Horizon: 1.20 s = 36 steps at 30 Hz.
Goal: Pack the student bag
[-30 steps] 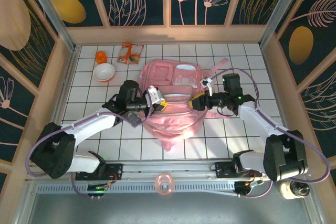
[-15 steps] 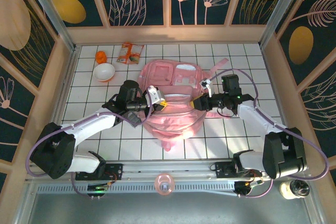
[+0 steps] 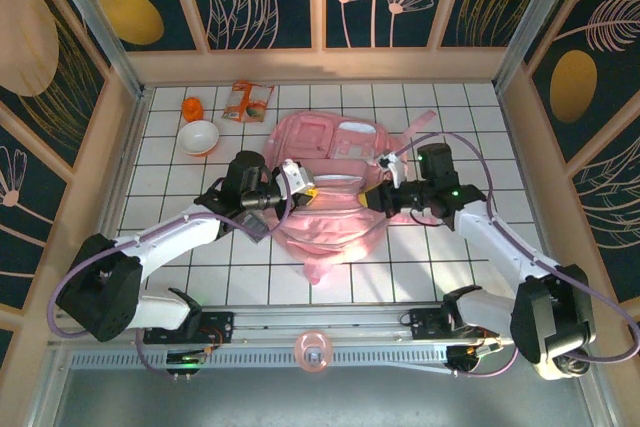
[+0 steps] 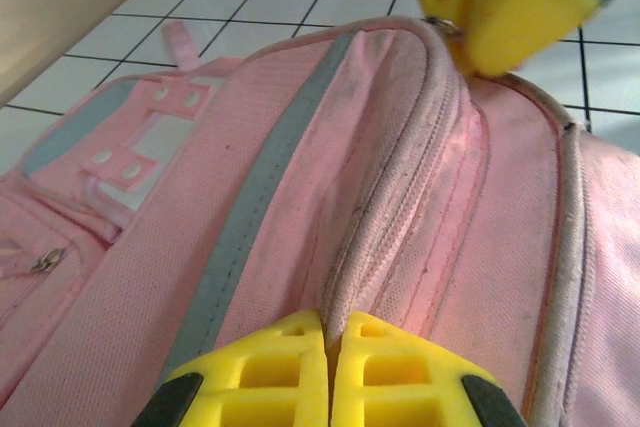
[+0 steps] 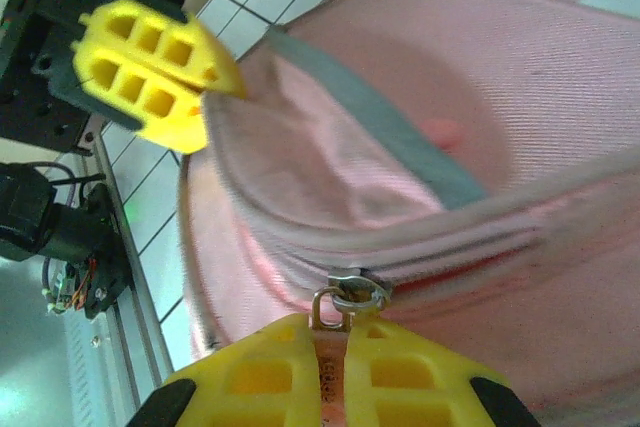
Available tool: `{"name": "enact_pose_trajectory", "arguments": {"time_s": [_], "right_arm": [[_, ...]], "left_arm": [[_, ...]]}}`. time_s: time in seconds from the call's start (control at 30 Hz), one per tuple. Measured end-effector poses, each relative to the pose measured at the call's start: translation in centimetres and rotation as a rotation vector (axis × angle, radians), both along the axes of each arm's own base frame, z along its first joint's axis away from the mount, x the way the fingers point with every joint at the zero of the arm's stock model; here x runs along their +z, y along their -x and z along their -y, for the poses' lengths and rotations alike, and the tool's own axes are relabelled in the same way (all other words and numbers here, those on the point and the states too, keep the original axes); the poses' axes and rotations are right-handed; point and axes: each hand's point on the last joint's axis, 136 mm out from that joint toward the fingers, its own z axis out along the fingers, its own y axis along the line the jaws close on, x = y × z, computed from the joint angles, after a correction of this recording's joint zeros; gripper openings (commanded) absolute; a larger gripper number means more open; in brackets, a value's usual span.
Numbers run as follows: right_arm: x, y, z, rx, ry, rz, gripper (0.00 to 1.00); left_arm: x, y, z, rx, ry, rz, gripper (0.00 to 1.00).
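Pink student bag (image 3: 330, 147) flat at the middle of the tiled table (image 3: 460, 107), between both arms. Opening rim pinched by left gripper (image 4: 328, 337), pads together. The right gripper (image 5: 345, 337) is clamped on metal zip pull (image 5: 350, 297). Orange snack packet (image 3: 247, 102) back-left; print too small to read.

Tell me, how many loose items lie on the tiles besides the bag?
4, far left: small orange object, round white bowl, orange snack packet; under the left arm: grey flat item. The big pink fabric backpack may hide others.
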Motion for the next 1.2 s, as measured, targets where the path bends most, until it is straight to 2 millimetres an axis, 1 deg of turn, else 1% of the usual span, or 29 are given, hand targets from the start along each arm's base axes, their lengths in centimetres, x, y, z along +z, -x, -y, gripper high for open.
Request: {"name": "enact_pose_trajectory", "arguments": {"time_s": [0.1,0.23,0.37,0.4,0.47,0.53,0.6,0.67,0.73,0.8,0.87,0.9,1.0,1.07,1.2], "right_arm": [[0.4,1.0,-1.3,0.01,0.006,-0.001,0.01],[0.5,1.7,-3.2,-0.005,0.009,-0.027,0.04],[-0.5,1.9,-4.9,-0.044,0.026,-0.101,0.08],[-0.8,1.8,-5.3,-0.06,0.032,-0.131,0.1],[-1.1,1.4,-5.9,-0.093,0.036,-0.18,0.2],[-1.1,1.2,-6.3,-0.116,0.032,-0.206,0.35],[-0.7,1.2,-6.4,-0.137,0.021,-0.214,0.48],[0.4,1.0,-6.1,-0.17,-0.003,-0.208,0.58],[1.7,0.9,-5.0,-0.215,-0.038,-0.191,0.65],[3.1,0.5,-2.9,-0.293,-0.092,-0.178,0.68],[4.1,0.0,-0.8,-0.373,-0.143,-0.181,0.69],[4.4,-0.3,0.3,-0.418,-0.17,-0.192,0.7],[4.4,-1.3,2.3,-0.515,-0.22,-0.239,0.7],[3.9,-1.6,2.6,-0.538,-0.237,-0.287,0.7],[2.9,-2.3,1.7,-0.538,-0.259,-0.381,0.7]], "left_arm": [[0.0,-0.1,0.0,0.01,0.0,-0.001,0.0],[-0.1,0.1,0.3,0.006,-0.007,0.001,0.0],[-0.5,0.2,0.3,0.018,-0.026,-0.006,0.0],[-0.7,0.1,0.2,0.025,-0.031,-0.01,0.0],[-0.9,-0.1,0.2,0.037,-0.035,-0.015,0.0],[-0.7,-0.4,0.1,0.053,-0.03,-0.01,0.0],[-0.4,-0.4,0.3,0.053,-0.017,-0.001,0.0],[-0.1,-0.4,0.5,0.045,-0.003,0.003,0.0],[0.2,-0.2,0.8,0.029,0.016,0.009,0.0],[0.3,0.1,0.9,0.014,0.027,0.011,0.0],[0.1,0.3,0.9,0.006,0.03,0.008,0.0],[0.1,0.3,0.9,0.002,0.031,0.008,0.0],[0.1,0.5,1.0,-0.011,0.036,0.016,0.0],[0.1,0.6,1.0,-0.018,0.037,0.018,0.0],[0.4,0.9,1.1,-0.035,0.042,0.026,0.0]]}}
